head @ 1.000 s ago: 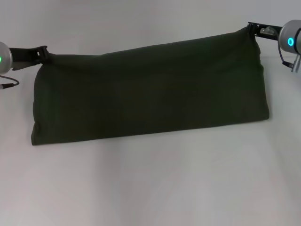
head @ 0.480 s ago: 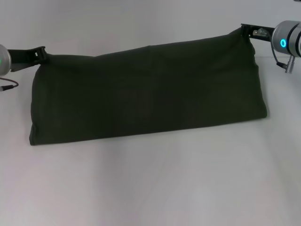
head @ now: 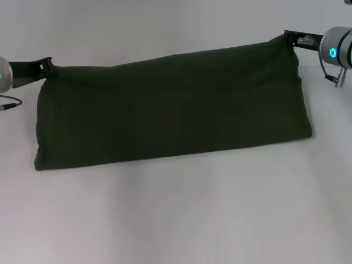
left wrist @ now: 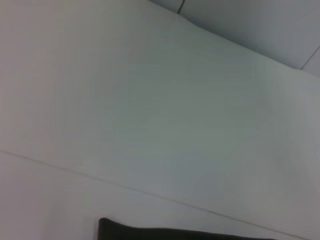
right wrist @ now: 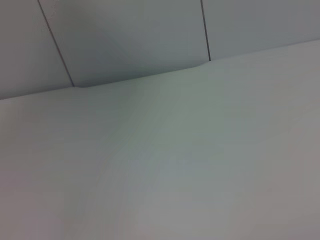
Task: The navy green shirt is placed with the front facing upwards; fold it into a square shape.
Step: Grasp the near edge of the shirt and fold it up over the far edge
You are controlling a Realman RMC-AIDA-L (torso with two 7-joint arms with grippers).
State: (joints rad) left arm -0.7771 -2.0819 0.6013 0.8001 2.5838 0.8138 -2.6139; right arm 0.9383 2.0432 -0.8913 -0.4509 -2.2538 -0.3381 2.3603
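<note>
Barely changed vs before: both claws, left & right, stay clamped on shirt corners.

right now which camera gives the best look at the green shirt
The head view: the navy green shirt shows whole there, a long folded band with the left pincer and right pincer at its far corners. The left wrist view catches only a dark edge; the right wrist view shows none.

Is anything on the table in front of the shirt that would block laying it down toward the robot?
Nothing visible. The table in front of the navy green shirt is bare; left gripper and right gripper hold its far corners.
</note>
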